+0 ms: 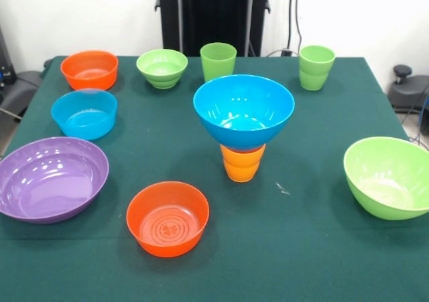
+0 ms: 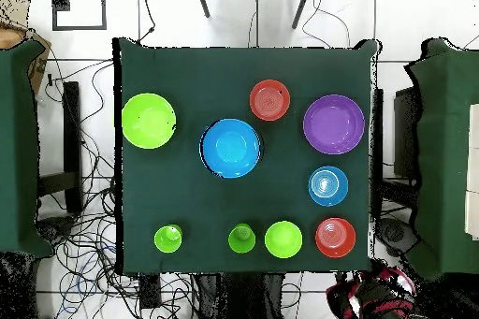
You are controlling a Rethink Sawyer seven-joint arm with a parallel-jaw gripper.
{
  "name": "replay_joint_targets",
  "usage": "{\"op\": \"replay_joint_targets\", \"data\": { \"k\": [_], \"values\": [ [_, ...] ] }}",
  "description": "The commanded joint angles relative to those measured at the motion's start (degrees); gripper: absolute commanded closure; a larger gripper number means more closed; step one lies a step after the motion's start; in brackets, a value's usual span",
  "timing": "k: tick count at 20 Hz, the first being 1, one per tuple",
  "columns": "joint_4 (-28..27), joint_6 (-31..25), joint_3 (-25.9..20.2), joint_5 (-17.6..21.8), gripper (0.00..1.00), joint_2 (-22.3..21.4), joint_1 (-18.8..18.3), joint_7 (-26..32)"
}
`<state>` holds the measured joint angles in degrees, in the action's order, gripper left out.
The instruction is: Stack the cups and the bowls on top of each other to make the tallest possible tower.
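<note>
The claw shows in neither view, so its state cannot be told. On the green desk, near the centre, the tower stands: a blue bowl sits upright on an orange cup. From the tower in the front view, a purple bowl lies at eight o'clock, an orange bowl at seven, a big lime bowl at four. A light blue bowl sits at nine, another orange bowl at ten. A small lime bowl is at eleven, a green cup at twelve, stacked green cups at one.
</note>
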<state>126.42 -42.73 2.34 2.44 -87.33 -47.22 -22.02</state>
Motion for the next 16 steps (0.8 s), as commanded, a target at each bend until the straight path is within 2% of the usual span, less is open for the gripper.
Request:
{"op": "replay_joint_targets", "data": {
  "k": [1,4,8,12,16],
  "values": [
    [7.93,0.37,-2.67,-2.21,0.0,5.03,4.3,-6.69],
    [3.89,0.21,-4.75,0.24,0.0,9.46,5.63,-9.03],
    [-3.74,1.43,-7.49,4.89,0.0,18.22,7.8,-12.02],
    [-10.77,1.58,-8.36,5.06,0.0,26.34,9.76,-13.86],
    [-14.59,0.58,-8.45,2.89,0.0,29.59,11.17,-14.58]
  ]
}}
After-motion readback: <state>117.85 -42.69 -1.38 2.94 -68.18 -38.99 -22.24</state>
